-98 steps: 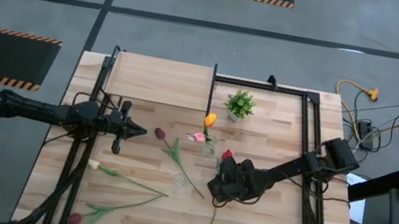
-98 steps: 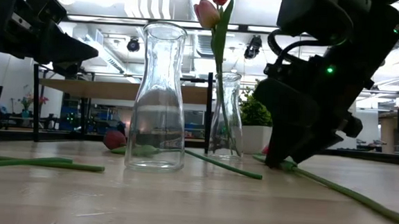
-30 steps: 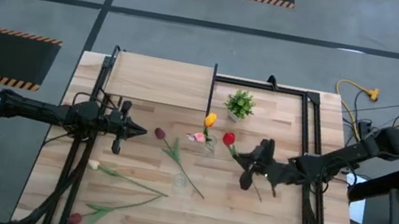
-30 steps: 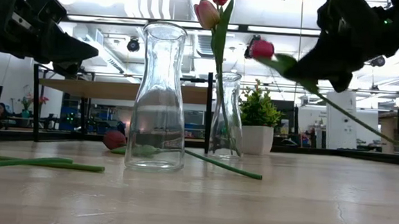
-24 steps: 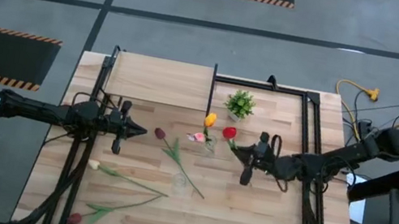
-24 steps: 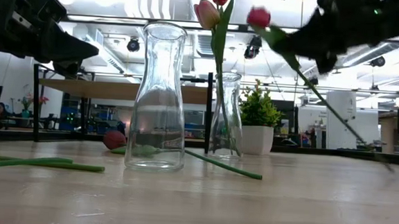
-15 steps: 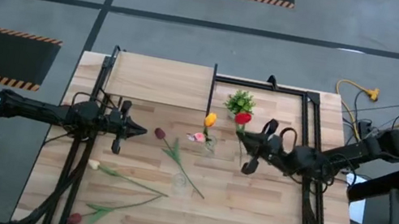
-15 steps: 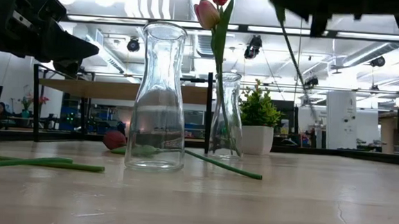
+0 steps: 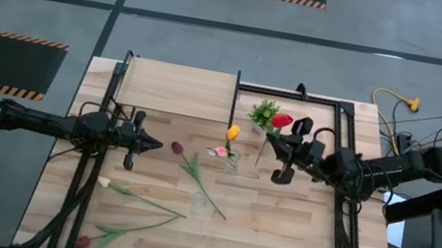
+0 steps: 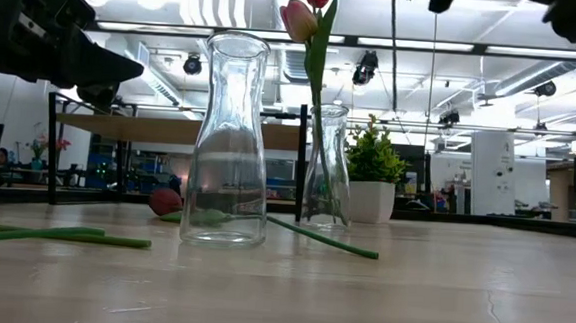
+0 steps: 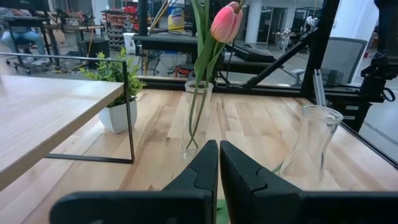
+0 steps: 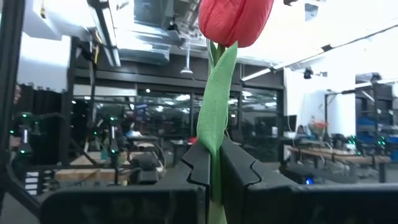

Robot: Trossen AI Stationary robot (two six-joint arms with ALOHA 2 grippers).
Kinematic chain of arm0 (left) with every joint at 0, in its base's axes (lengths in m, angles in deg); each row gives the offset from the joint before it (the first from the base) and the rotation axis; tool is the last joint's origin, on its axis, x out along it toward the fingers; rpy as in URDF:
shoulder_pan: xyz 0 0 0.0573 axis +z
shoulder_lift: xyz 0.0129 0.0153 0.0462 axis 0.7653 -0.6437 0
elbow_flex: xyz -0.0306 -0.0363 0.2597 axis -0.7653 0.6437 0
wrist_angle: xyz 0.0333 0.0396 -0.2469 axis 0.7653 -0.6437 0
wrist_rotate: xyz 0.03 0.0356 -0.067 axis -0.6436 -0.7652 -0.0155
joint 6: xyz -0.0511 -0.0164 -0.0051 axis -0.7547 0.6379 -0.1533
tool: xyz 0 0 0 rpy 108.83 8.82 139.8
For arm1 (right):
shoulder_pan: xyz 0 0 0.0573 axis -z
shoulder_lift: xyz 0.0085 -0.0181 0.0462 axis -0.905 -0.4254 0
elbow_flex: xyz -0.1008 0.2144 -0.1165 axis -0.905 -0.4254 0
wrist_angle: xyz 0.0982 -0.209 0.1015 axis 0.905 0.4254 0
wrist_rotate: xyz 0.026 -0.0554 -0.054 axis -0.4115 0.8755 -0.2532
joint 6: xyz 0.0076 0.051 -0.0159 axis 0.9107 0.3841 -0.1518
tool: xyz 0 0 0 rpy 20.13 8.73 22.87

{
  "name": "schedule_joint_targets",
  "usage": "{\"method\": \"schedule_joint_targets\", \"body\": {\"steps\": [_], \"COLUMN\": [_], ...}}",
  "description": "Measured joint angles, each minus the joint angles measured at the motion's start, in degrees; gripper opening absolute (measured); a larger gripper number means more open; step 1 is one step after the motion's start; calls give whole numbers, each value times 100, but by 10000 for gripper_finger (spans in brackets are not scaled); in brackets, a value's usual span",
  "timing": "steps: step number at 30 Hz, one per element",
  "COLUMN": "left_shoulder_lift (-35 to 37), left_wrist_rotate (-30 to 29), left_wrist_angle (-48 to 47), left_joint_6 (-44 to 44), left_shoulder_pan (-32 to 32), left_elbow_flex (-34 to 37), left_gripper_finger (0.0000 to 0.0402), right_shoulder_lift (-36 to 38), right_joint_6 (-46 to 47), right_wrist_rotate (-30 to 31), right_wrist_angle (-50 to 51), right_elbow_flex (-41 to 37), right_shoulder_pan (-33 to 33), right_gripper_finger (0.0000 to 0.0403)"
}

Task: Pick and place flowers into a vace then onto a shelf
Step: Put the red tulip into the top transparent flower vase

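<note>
My right gripper [image 9: 276,139] hangs high over the table's far right part, beside the potted plant, shut on a red tulip [image 12: 235,18]. Its head [image 9: 282,120] stands above the fingers and its thin stem [image 9: 259,155] runs below them. A glass vase [image 9: 231,159] holds a yellow tulip [image 9: 232,132] and a pink tulip [image 11: 225,22]. An empty vase [image 10: 228,143] stands nearer. Loose tulips lie flat on the table: dark red [image 9: 178,147], cream [image 9: 104,183], red [image 9: 82,242]. My left gripper [image 9: 154,143] waits shut at mid-left. The shelf [image 9: 177,89] stands at the far left. My right gripper pinches the red tulip's stem and its green leaf [image 12: 214,134] between the two fingers [image 12: 196,163], a short way below the head. The tulip stands nearly upright in the hold, head up, lifted clear of the table, the rest of the stem hanging below.
A small potted plant [image 9: 265,113] stands right beside the held tulip at the far edge. A black metal frame [image 9: 339,154] runs along the table's right side, and the shelf's thin black legs [image 11: 129,112] stand near the vases.
My right gripper has risen and gone toward the table's far edge, to beside the potted plant, tipping as it went. The red tulip has swung from lying flat to nearly upright, its head now on top and its stem end lifted off the table.
</note>
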Motion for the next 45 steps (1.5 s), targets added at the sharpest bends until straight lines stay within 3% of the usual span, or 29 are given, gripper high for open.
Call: {"method": "schedule_joint_targets", "body": {"steps": [12,23,37,45], "left_shoulder_lift": [2,2,2,0], "left_wrist_rotate": [0,2,2,2], "left_wrist_angle": [67,87,90,87], "left_joint_6": [2,2,2,2], "left_shoulder_pan": [0,1,0,0], "left_elbow_flex": [0,0,0,0], "left_gripper_finger": [0,0,0,0], "right_shoulder_lift": [-514,-1147,-2114,-2219], "right_joint_6": [703,468,265,266], "right_wrist_rotate": [-230,-285,-282,-280], "right_wrist_angle": [634,321,-1048,-1304], "right_elbow_flex": [792,1331,1072,656], "right_shoulder_pan": [497,504,502,500], "right_gripper_finger": [8,8,9,8]}}
